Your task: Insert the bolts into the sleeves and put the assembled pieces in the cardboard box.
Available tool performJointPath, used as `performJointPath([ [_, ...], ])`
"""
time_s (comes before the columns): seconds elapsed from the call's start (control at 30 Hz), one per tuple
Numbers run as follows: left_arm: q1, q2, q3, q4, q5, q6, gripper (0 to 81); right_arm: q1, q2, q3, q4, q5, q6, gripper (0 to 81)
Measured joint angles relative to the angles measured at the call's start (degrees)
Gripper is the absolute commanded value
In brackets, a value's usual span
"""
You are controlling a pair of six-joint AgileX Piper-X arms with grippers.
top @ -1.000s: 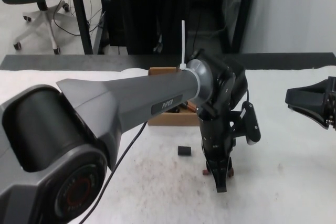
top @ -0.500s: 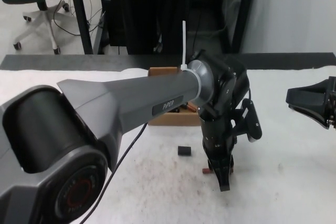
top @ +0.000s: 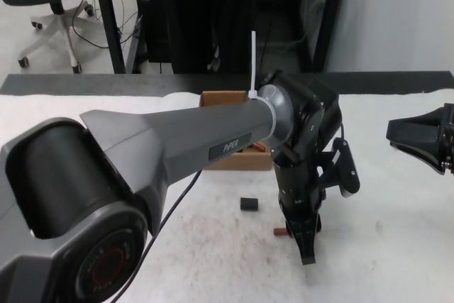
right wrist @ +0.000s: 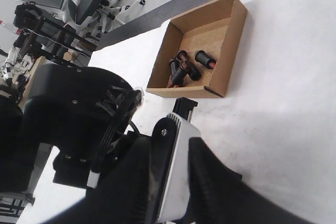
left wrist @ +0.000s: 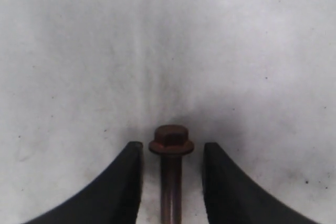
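Okay, high view: the left gripper (top: 307,252) points down at the white bench (top: 397,246) on the near side of the cardboard box (top: 234,162). A rusty bolt (top: 281,232) lies at its fingers. A black sleeve (top: 248,204) lies between box and bolt, apart from both.

Left wrist view: the jaws are spread, straddling the bolt. There is a gap on each side of the bolt's head, and its shank lies flat on the bench.

Right wrist view: the right gripper (right wrist: 169,145) has its jaws apart and grips nothing. The box holds several assembled pieces (right wrist: 184,69). The sleeve lies just outside the box wall.
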Motion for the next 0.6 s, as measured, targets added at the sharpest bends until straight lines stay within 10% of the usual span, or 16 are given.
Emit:
performJointPath([
  [0.6, 0.0, 0.0, 0.0, 1.2, -2.1, 3.5, 31.2, 0.0, 0.0, 0.0, 0.0, -1.3, 0.0, 24.9],
])
